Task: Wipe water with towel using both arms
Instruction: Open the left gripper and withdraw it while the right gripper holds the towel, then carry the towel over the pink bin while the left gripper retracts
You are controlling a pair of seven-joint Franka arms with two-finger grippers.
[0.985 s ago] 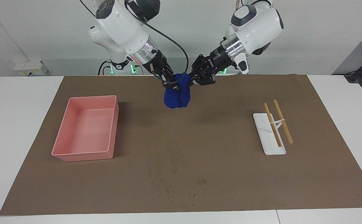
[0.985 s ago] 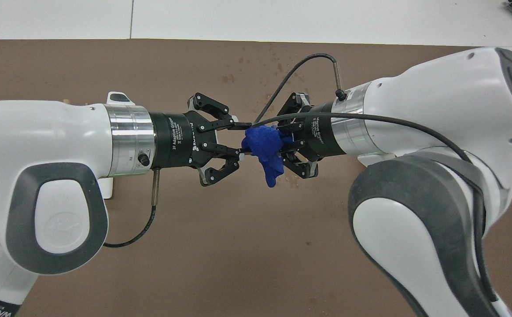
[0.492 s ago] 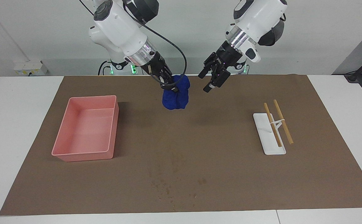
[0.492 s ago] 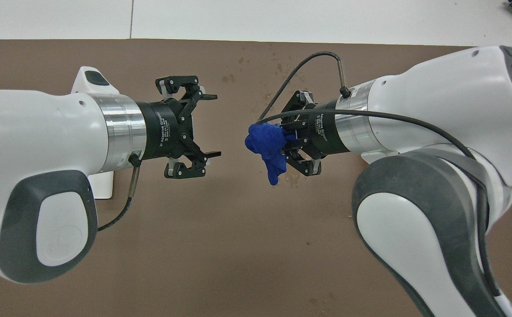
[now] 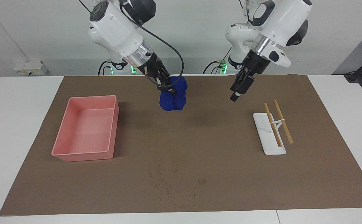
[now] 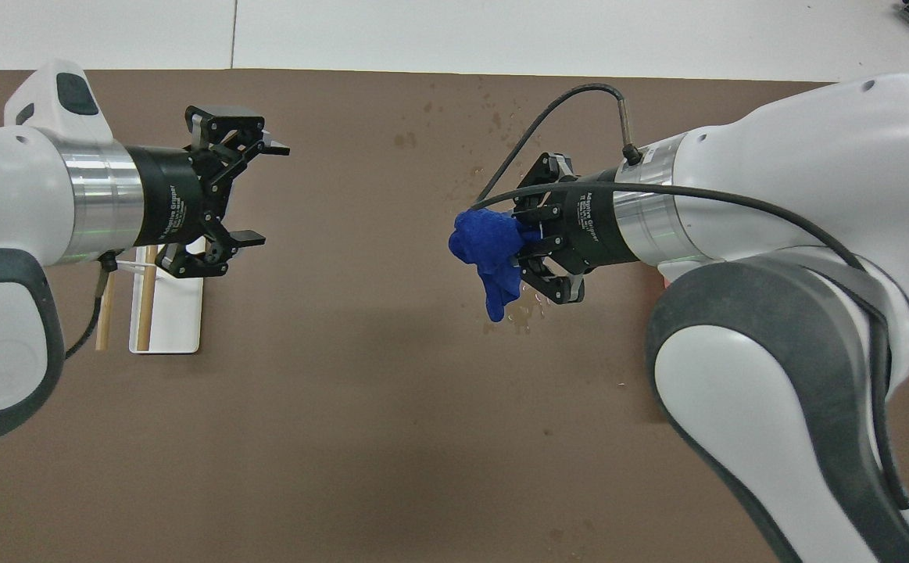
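My right gripper (image 5: 167, 88) is clamped tight on the small deep-blue, lumpy soft cloth towel (image 5: 173, 96), which I hold bunched up in the air with one loose tail hanging down from it. I take the wide brown mat (image 5: 199, 174) that covers the white table (image 5: 19, 102) as my landmark: the towel hangs over the middle of the mat from front to back, about midway between my two arms and clear of the mat's surface.

My left gripper (image 5: 237, 93) is spread wide, with a clear gap between its two fingertips and nothing in it. It points down at a slant over the mat, toward my left arm's end, well apart from the towel and from my right gripper.

On the mat, toward my right arm's end, sits a pink rectangular plastic tray (image 5: 61, 146), nothing in it. Toward my left arm's end of the mat lies a small white rectangular stand (image 5: 261, 124) carrying two thin wooden sticks (image 5: 283, 124) that lie side by side, lifted at a slant on its little rest. On the part of the mat farthest from my bases, about midway along its length, a scatter of small dark wet spots (image 5: 168, 189) marks the brown surface.
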